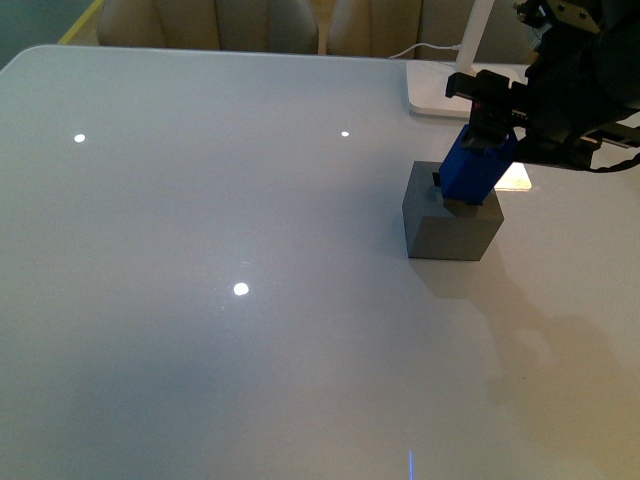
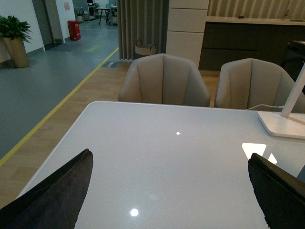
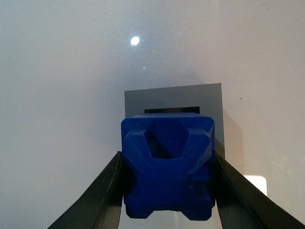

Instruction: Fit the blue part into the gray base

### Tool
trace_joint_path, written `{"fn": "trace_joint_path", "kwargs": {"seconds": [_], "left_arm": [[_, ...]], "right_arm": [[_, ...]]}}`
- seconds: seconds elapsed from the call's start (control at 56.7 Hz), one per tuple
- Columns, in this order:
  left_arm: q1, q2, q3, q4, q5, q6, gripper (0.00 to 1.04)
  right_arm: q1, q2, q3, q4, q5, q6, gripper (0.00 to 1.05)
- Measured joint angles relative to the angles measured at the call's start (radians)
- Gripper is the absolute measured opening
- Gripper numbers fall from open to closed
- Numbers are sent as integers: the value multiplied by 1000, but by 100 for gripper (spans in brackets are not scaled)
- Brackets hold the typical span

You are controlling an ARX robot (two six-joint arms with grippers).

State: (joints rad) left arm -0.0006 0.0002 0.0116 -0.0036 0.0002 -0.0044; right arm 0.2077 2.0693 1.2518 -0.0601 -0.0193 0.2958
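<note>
The gray base (image 1: 452, 226) stands on the white table at the right. My right gripper (image 1: 487, 135) is shut on the blue part (image 1: 476, 166) and holds it tilted just above the base's top, its lower end at the hole. In the right wrist view the blue part (image 3: 167, 164) sits clamped between both fingers, covering most of the gray base (image 3: 174, 98); a dark strip of the hole shows beyond it. My left gripper (image 2: 171, 191) is open and empty above the table; only a sliver of the base shows at the right edge of its view, and the part is out of it.
A white lamp foot (image 1: 440, 88) with its stem stands behind the base at the table's far right edge; it also shows in the left wrist view (image 2: 281, 125). Beige chairs (image 2: 163, 80) line the far side of the table (image 1: 220, 280).
</note>
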Motion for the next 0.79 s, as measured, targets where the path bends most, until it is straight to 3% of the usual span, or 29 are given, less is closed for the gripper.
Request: {"fn": "trace_joint_path", "kwargs": {"seconds": [0.653,0.794], "left_arm": [[0,0,0,0,0,0,97],[0,0,0,0,0,0,97]], "right_arm": [[2,38,42,-47,23,-6,44],[3,38,43,-48,23,-11,69]]}}
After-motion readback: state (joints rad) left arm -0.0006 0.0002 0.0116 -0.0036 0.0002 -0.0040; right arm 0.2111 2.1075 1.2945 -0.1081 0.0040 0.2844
